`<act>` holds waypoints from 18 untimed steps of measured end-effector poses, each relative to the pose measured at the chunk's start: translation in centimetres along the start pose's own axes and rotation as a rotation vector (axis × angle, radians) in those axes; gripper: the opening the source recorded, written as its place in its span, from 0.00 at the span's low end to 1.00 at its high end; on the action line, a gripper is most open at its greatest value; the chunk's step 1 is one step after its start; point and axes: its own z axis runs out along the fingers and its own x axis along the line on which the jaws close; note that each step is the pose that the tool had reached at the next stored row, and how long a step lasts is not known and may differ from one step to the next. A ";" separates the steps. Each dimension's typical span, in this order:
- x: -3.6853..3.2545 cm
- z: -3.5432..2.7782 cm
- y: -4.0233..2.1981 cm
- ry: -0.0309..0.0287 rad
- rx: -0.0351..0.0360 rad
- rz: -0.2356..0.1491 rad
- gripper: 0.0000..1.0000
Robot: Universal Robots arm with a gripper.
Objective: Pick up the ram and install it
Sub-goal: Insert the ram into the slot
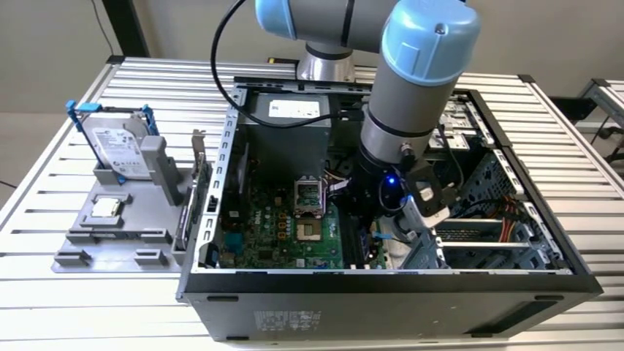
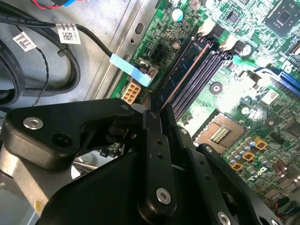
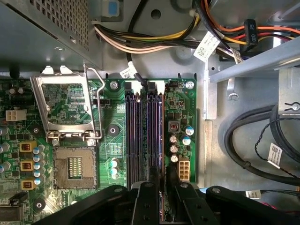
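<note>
RAM in the slot, seating not confirmed.
My hand [image 2: 157,115] was clamped on the ram [image 2: 185,70], standing edge-down in the outermost motherboard slot [image 3: 158,131]; latches looked open.

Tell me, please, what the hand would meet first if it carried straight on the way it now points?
Most likely the black memory slots on the motherboard. In both wrist views the hand points down at them, and the ram stands edge-on in that line. How far it is seated is unclear.
</note>
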 end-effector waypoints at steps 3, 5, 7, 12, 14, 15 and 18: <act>-0.01 -0.73 0.00 -0.0001 -0.0013 0.000 1.00; -0.02 -1.61 -0.01 0.0000 -0.0021 0.000 1.00; -0.03 -2.34 -0.01 -0.0001 -0.0036 0.000 1.00; -0.04 -3.82 -0.06 0.0002 -0.0066 0.000 1.00; -0.04 -3.86 -0.06 0.0001 -0.0080 0.000 1.00; -0.05 -3.86 -0.06 0.0001 -0.0080 0.000 1.00; -0.05 -3.88 -0.06 0.0002 -0.0077 0.000 0.00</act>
